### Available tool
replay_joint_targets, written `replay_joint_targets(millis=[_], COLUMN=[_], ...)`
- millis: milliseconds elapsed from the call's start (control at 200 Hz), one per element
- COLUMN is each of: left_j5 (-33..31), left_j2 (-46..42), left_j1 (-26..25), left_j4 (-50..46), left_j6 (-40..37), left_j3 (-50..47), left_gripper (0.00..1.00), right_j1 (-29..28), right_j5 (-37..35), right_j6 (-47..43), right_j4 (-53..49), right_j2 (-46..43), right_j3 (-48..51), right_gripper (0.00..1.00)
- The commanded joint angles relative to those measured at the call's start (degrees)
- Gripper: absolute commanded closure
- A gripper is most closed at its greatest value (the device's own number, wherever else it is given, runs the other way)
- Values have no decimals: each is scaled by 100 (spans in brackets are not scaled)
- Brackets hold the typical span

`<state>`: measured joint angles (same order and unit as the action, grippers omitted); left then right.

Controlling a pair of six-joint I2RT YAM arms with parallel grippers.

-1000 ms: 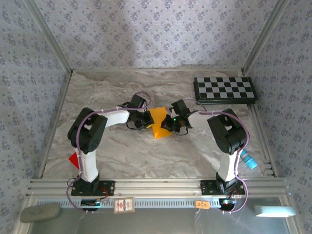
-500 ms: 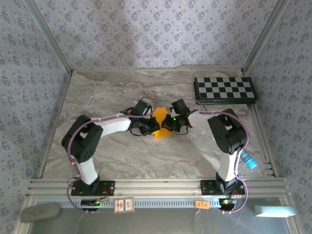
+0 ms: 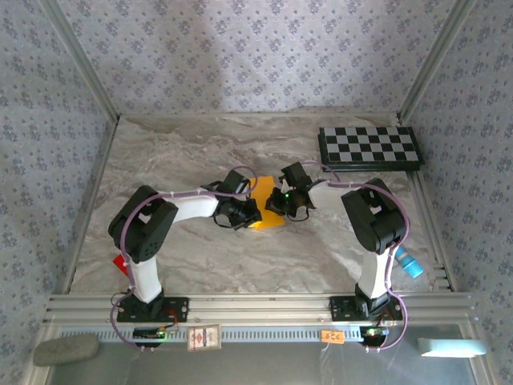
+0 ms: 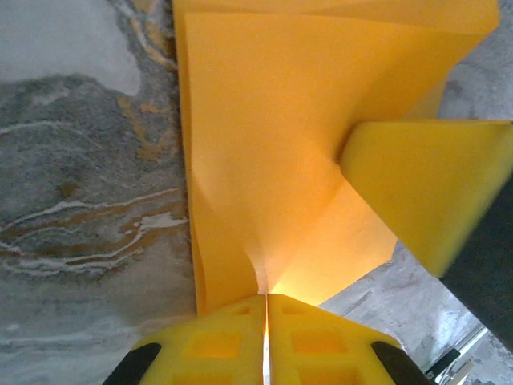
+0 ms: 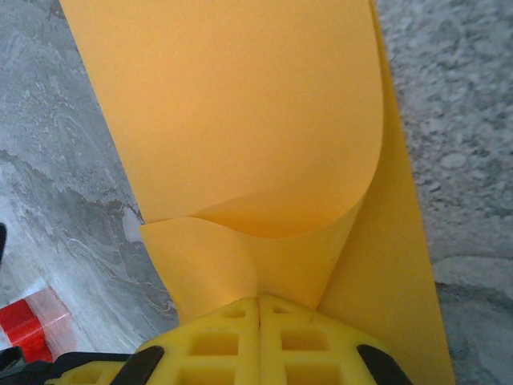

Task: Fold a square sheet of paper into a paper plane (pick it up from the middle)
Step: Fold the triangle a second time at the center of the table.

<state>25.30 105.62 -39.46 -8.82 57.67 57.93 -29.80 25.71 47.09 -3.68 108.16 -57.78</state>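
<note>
The square sheet of paper (image 3: 265,208), plain orange-yellow, is bent over on itself at the table's middle, held between both arms. My left gripper (image 3: 248,213) pinches its left edge; in the left wrist view the yellow jaws (image 4: 266,301) are shut on the sheet (image 4: 272,136), which fans away from them. My right gripper (image 3: 277,204) is shut on the opposite edge; in the right wrist view the paper (image 5: 240,120) curls over in a rounded loop above the closed jaws (image 5: 258,301). A yellow finger (image 4: 433,188) of the right gripper shows beside the sheet.
A black-and-white checkerboard (image 3: 369,147) lies at the back right. A small red piece (image 3: 119,263) sits by the left arm's base, and red (image 5: 20,325) also shows at the right wrist view's edge. A blue object (image 3: 409,265) lies at the right edge.
The left arm swung its elbow out and back, and its gripper shifted right and nearer. The paper stayed low, folded over between the grippers. The right gripper barely moved.
</note>
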Motion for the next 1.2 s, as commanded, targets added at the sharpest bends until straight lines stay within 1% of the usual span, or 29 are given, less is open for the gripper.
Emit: replay_joint_targets(millis=[0,360,460,655,760,910,989,1064,1194], left_j5=[98,63,60,-179,-283,-508,-608,-647,-650], left_j2=[81,107,90,29,-158,-733,-981,-1077,-845], left_j1=[-34,-40,-69,-188,-224,-221,-224,-227,-224], left_j4=[-98,-433,-623,-1213,-1416,-1630,-1532,-1184,-482], left_j6=[-106,-349,-545,-1068,-1201,-1374,-1384,-1251,-908], left_j3=[-32,-137,-211,-341,-464,-405,-256,-164,-95], left_gripper=[91,93,94,95,95,95,95,95,95], right_j1=[97,98,106,111,108,98,96,80,72], right_j5=[-813,-831,-836,-833,-821,-766,-721,-684,-649], right_j6=[9,-7,-14,-7,6,76,123,172,202], right_j4=[-976,-1042,-1051,-1048,-1036,-993,-943,-888,-843], right_j2=[442,465,474,469,443,382,369,360,371], right_j3=[171,150,153,162,170,213,236,250,258], right_gripper=[96,96,96,96,96,96,96,96,96])
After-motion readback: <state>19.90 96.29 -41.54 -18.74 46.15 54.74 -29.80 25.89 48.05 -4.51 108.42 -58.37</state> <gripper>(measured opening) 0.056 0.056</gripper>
